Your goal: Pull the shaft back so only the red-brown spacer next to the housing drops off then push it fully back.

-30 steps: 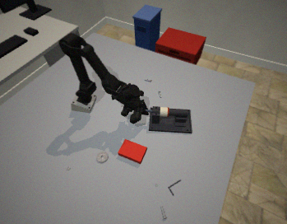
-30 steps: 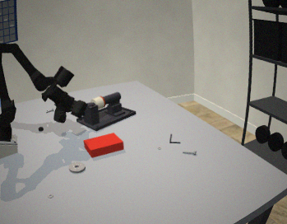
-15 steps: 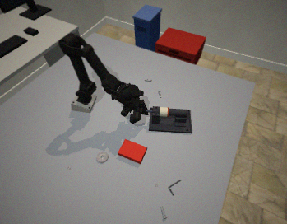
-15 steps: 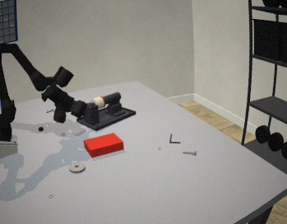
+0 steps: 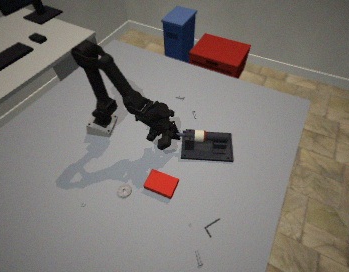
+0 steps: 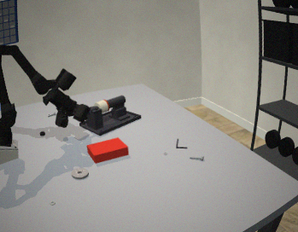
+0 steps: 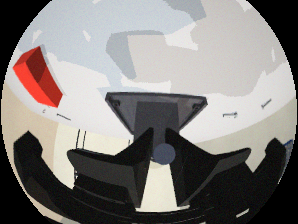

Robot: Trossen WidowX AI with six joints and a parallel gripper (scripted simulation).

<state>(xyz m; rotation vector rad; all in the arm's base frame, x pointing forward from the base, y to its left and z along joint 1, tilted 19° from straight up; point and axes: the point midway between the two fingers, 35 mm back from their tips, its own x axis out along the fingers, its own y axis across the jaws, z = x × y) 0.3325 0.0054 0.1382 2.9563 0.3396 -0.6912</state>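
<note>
Counting across the grey surface [image 5: 253, 210]: one black arm [image 5: 124, 92] on a pale base block [image 5: 111, 131], one dark fixture plate [image 5: 224, 156] carrying the housing block [image 5: 219, 141] and a smaller support block [image 5: 189, 145], one shaft [image 7: 164, 153], one red flat box [image 5: 161, 183], one silver washer [image 5: 123, 191], one L-shaped hex key [image 6: 180, 145] and a few screws. On the shaft, two bands show: a white spacer [image 5: 199, 134] and, touching the housing block, a red-brown spacer [image 5: 205, 135]; whether more spacers sit there cannot be told.

Beyond the surface stand one blue cabinet [image 5: 179, 31] and one red crate [image 5: 219, 54]; a dark shelf rack [image 6: 260, 77] is cut off at the right edge of the exterior view.

The gripper [image 5: 172, 137] sits just beside the support block, its jaws closed on the shaft's free end. From the wrist camera only the shaft's round end face shows between the fingers; the spacers are hidden behind the support block.
</note>
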